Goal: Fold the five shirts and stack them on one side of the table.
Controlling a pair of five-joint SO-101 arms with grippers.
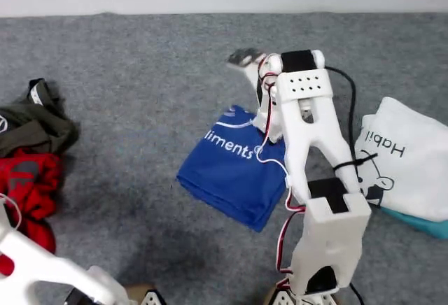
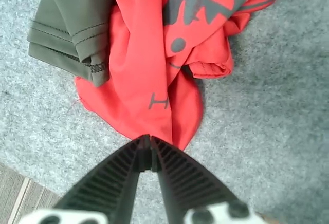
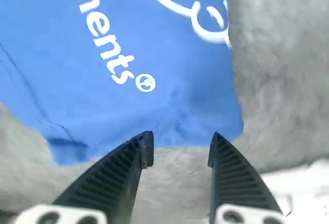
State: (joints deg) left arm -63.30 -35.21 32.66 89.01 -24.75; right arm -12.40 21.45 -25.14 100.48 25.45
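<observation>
Lowering the released right gripper [image 3: 181,141] over the edge of the blue shirt [image 3: 128,44] should catch it cleanly; left gripper [image 2: 149,142] is shut over the edge of the red shirt [image 2: 149,70].

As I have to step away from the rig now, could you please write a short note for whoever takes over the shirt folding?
Left end effector: shut at the edge of the red shirt; I cannot tell whether it pinches cloth.
Right end effector: open, above the edge of the blue shirt, holding nothing.
Things: blue shirt mid-table; white shirt lying on a teal shirt on the right arm's side; olive shirt and red shirt crumpled on the left arm's side.
Done: blue and white look folded.
Left: fold olive and red, check teal, stack all five on one side.
</observation>
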